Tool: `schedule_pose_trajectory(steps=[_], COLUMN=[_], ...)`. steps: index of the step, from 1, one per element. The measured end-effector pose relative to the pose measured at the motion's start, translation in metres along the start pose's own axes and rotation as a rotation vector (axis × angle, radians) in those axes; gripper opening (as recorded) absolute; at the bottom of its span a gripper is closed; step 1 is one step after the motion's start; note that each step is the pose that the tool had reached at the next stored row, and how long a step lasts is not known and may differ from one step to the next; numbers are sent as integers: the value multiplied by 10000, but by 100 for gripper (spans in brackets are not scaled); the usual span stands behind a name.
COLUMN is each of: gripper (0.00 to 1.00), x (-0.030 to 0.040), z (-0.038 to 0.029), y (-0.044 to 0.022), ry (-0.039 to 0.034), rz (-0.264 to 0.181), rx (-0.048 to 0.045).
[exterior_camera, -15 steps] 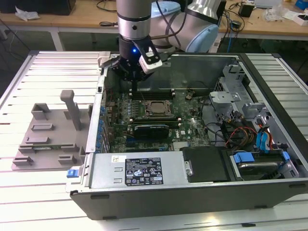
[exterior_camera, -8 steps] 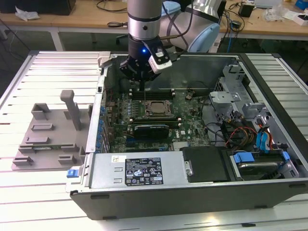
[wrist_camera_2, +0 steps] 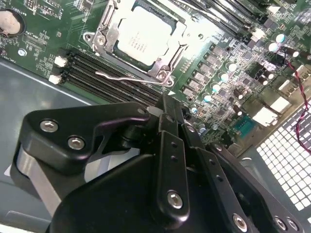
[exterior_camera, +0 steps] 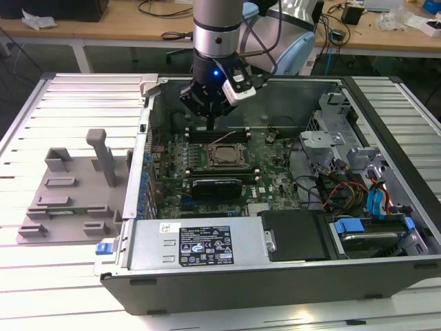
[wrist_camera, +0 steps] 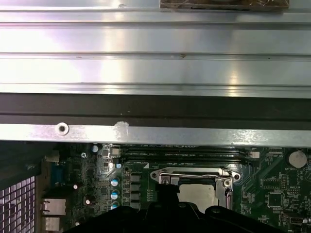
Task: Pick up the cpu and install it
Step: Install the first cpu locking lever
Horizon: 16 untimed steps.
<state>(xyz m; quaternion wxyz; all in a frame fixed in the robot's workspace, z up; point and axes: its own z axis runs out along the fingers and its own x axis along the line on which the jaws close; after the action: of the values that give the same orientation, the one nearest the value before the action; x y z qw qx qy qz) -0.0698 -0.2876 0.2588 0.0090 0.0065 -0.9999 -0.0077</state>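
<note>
One cpu (wrist_camera_2: pixel 137 39) was recorded seated in the socket frame (wrist_camera_2: pixel 160 73) on the green motherboard (wrist_camera_2: pixel 228 87), its silver-grey top uncovered; it was also seen in the exterior view (exterior_camera: pixel 219 156) and the first wrist view (wrist_camera: pixel 197 191). One open computer case (exterior_camera: pixel 275 269) was noted lying on the slatted table (exterior_camera: pixel 83 96), toward the table's far edge. One claw (exterior_camera: pixel 209 123) was held above the motherboard, just behind the socket, apart from the cpu and carrying nothing; in the second wrist view its fingers (wrist_camera_2: pixel 170 121) were seen drawn together. One grey tray (exterior_camera: pixel 69 193) with upright blocks was noted on the table beside the case, on the exterior view's left. Memory slots (wrist_camera_2: pixel 112 82) were seen alongside the socket.
</note>
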Motion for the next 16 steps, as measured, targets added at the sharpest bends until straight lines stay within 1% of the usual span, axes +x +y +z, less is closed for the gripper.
schedule_pose_trajectory(steps=[1, 2, 6, 8, 10, 13, 16], gripper=[11, 11, 11, 11, 11, 11, 11], x=[0, 0, -3, -8, -14, -28, -48], z=[8, 17, 83, 140, 179, 224, 250], y=[0, 1, -1, -1, -1, -1, 3], ry=[-2, -4, 4, 5, 6, 8, 9], rz=[-34, -62, -271, -337, -381, -472, -549], rx=[-57, -83, -67, -41, -38, -36, -35])
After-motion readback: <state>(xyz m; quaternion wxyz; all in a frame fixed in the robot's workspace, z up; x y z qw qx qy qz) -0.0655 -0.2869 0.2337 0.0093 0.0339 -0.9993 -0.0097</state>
